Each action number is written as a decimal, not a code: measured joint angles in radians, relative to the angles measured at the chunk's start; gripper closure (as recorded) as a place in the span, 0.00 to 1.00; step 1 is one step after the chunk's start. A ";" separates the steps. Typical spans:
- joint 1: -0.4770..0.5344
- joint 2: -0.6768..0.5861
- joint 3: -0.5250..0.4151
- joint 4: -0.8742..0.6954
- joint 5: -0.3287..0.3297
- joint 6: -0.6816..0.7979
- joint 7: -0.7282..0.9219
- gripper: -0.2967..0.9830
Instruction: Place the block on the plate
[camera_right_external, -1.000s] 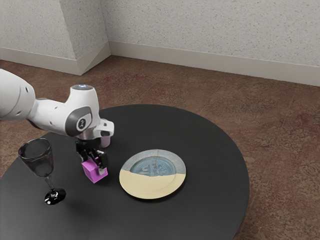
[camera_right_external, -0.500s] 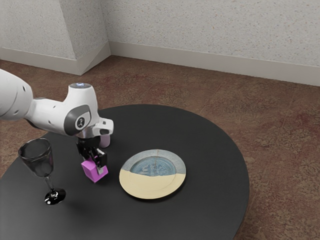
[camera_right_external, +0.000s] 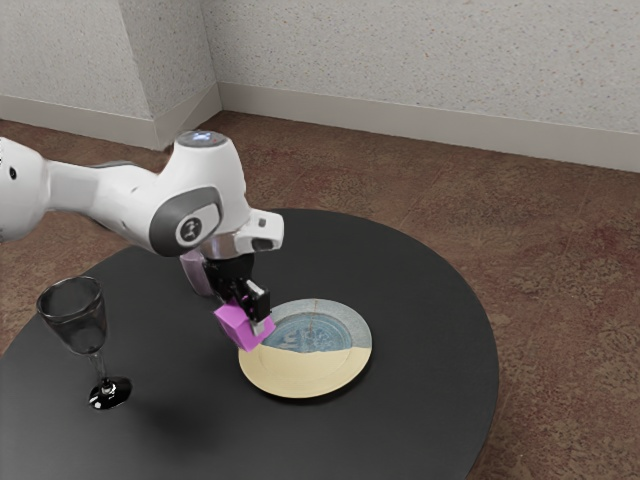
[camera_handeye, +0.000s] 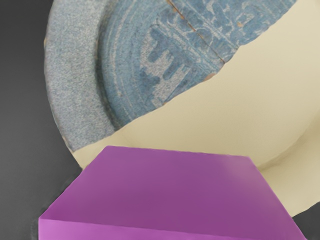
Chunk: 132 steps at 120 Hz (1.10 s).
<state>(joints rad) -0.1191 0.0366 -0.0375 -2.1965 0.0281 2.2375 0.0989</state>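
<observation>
In the exterior view my gripper (camera_right_external: 250, 309) is shut on the magenta block (camera_right_external: 240, 327), one finger on its near side. The block hangs slightly tilted, raised off the black table, overlapping the plate's left rim in that view. The round plate (camera_right_external: 305, 372), part blue-grey and part cream, lies flat on the table. From the wrist view, the block (camera_handeye: 165, 190) looks large under my hand, with the plate (camera_handeye: 210, 115) beyond and below it.
A clear wine glass (camera_right_external: 77, 318) stands at the exterior view's left on the black round table (camera_right_external: 410, 430). Behind my gripper is a pinkish cup (camera_right_external: 196, 272), partly hidden by the hand.
The block has left its spot on the table and risen in my gripper. Both have moved toward the exterior view's right, up to the plate's edge. Plate and glass have stayed put.
</observation>
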 joint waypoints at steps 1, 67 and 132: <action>0.000 0.000 -0.006 0.000 0.000 0.000 -0.005 0.50; 0.040 0.246 -0.081 0.190 -0.002 0.036 -0.242 0.49; 0.003 0.111 0.015 0.207 -0.003 0.036 -0.296 0.26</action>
<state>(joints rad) -0.1165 0.1473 -0.0227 -1.9895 0.0252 2.2731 -0.1969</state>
